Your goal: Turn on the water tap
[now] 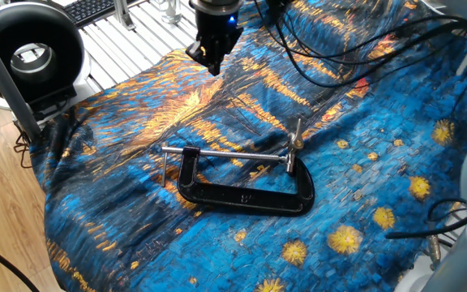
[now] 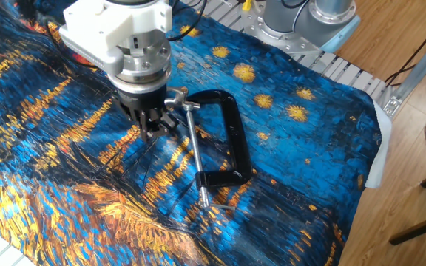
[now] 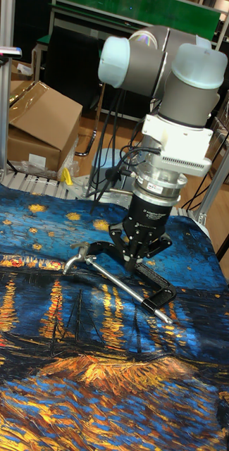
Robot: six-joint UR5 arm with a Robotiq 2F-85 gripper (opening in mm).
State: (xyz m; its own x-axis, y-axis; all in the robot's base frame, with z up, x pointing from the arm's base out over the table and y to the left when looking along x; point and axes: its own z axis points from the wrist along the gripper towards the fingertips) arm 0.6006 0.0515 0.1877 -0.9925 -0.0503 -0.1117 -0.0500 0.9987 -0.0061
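The water tap [image 1: 296, 140] is a short silver crossbar with a brass hub. It ends the long screw of a black C-clamp [image 1: 246, 197] that lies flat on the cloth. My gripper [image 1: 211, 66] hangs above the cloth near the tap, shut on nothing. In the other fixed view the gripper [image 2: 151, 131] hovers just left of the tap [image 2: 177, 97] and partly hides it. The tall fixed view shows the gripper [image 3: 132, 266] over the screw, with the tap [image 3: 76, 262] to its left.
A blue and orange painted cloth [image 1: 379, 162] covers the table. A black round device [image 1: 27, 49] stands at the far left corner. Cables [image 1: 339, 65] trail from the arm across the back. The robot base [image 2: 309, 22] and a cardboard box [image 3: 36, 120] stand beyond the table.
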